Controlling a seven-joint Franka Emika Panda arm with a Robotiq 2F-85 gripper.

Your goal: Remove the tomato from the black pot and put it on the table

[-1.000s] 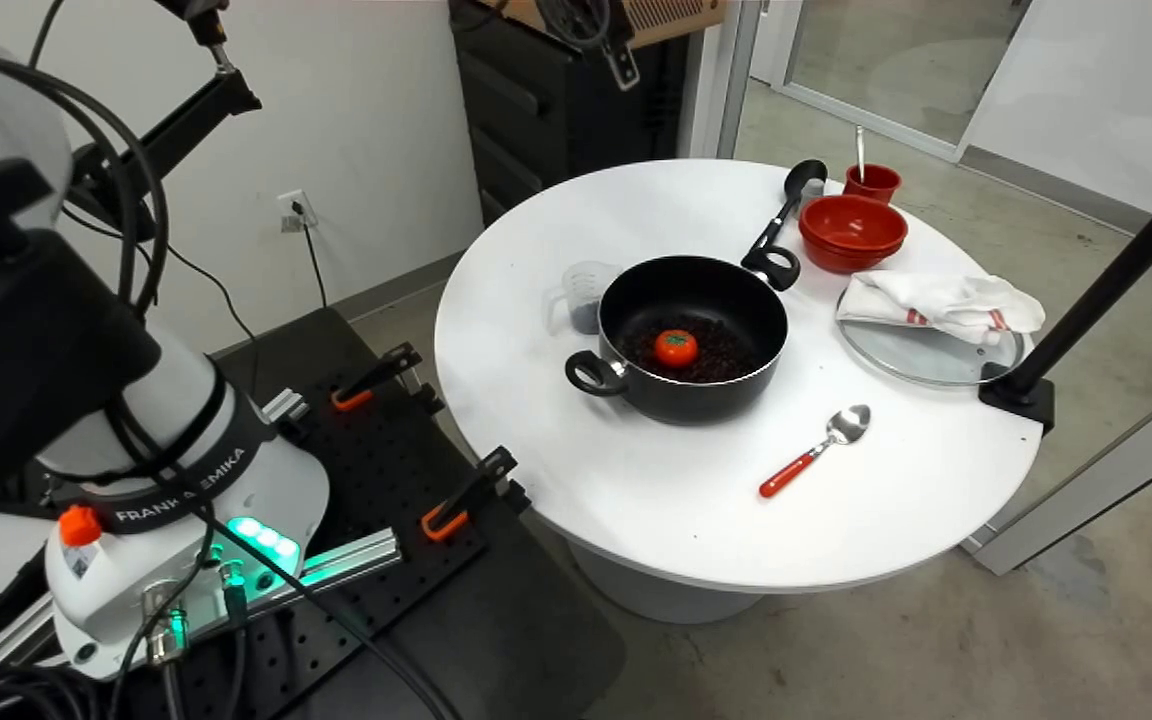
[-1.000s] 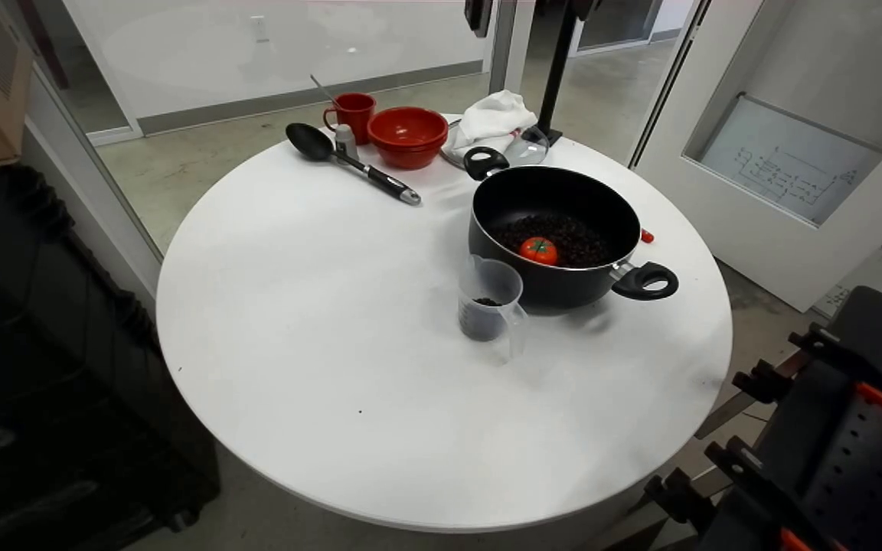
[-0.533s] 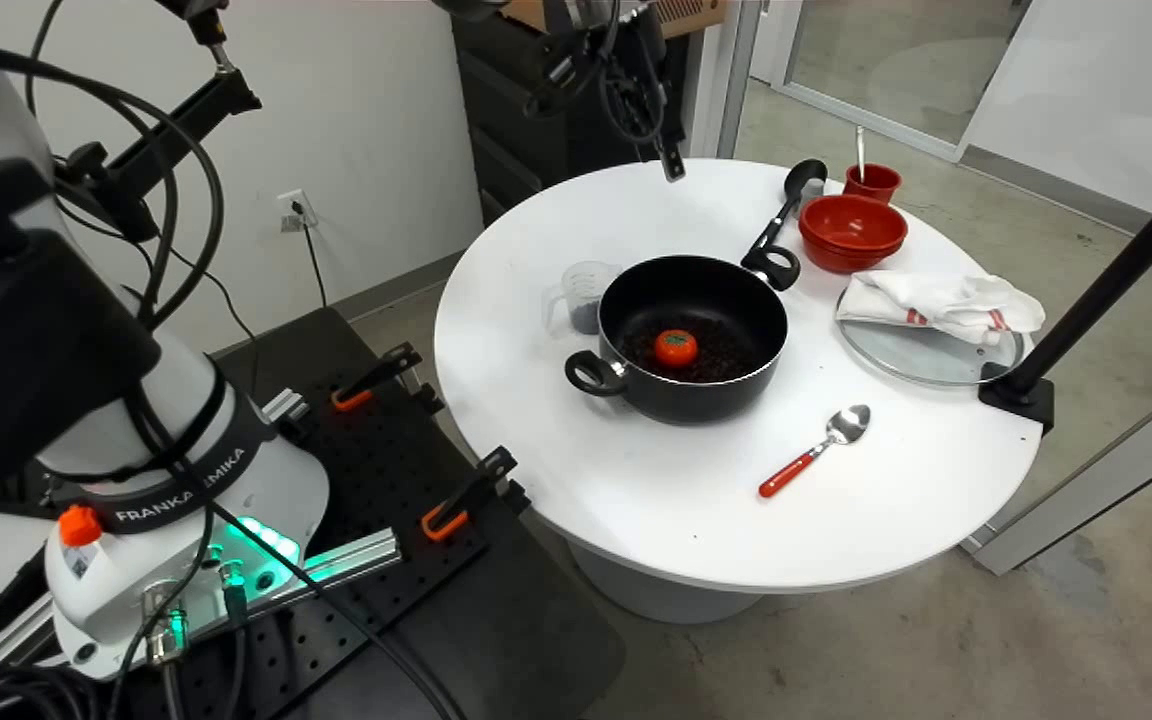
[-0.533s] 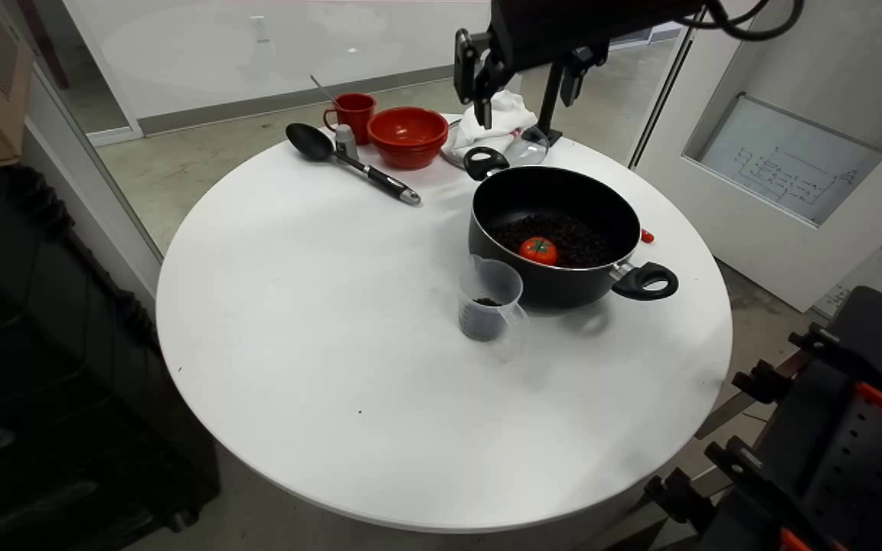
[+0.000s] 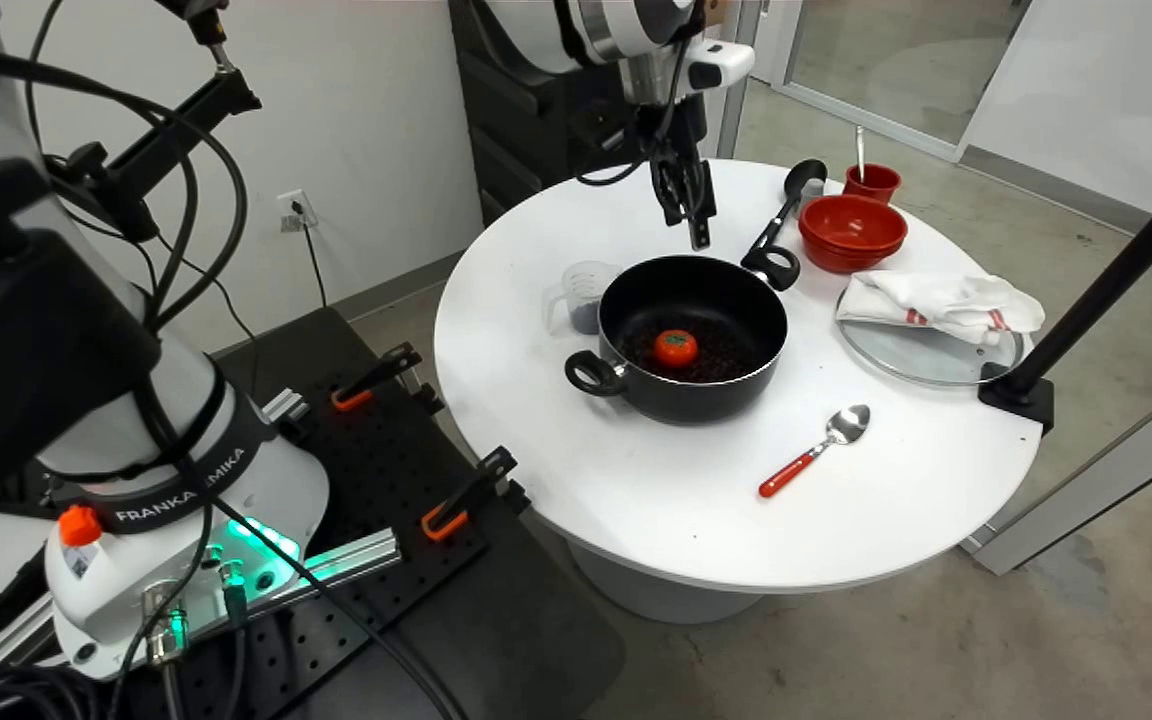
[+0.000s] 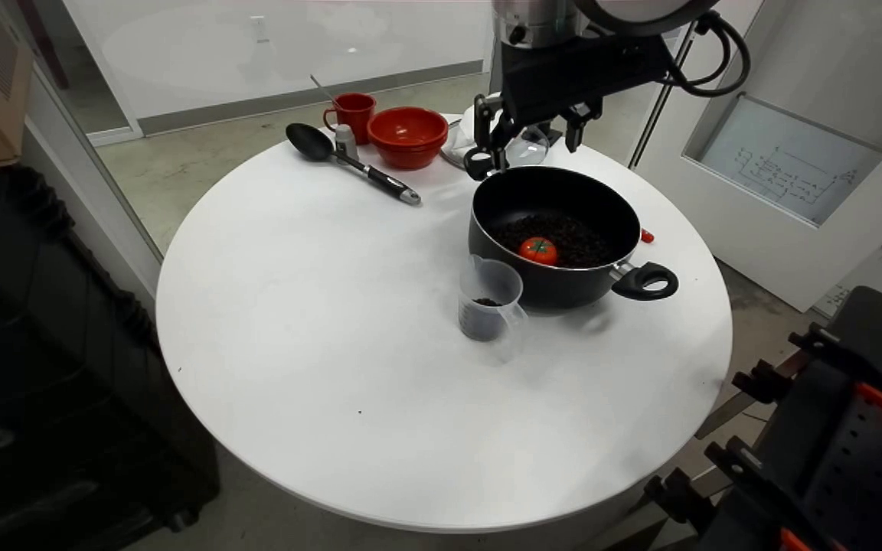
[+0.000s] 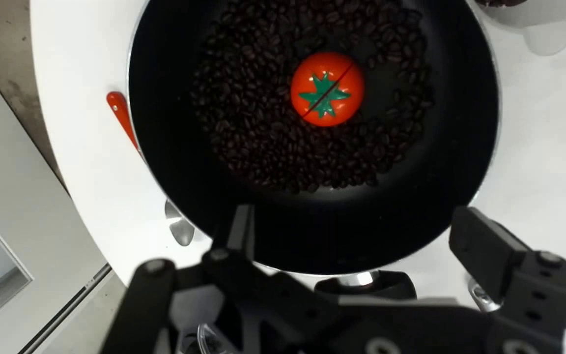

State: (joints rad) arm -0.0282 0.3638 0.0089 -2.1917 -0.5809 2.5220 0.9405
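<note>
Parted jaws point down near black pot (image 5: 696,402)

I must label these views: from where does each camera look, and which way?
An exterior view: high, facing down past the measuring cup to the black pot; claw and wrist show.
An exterior view: high near the base, facing down at the table; base, arm, claw show.
Wrist view: on the wrist, facing down into the pot; fingers show.
Shared, in both exterior views: tomato, pot, claw.
</note>
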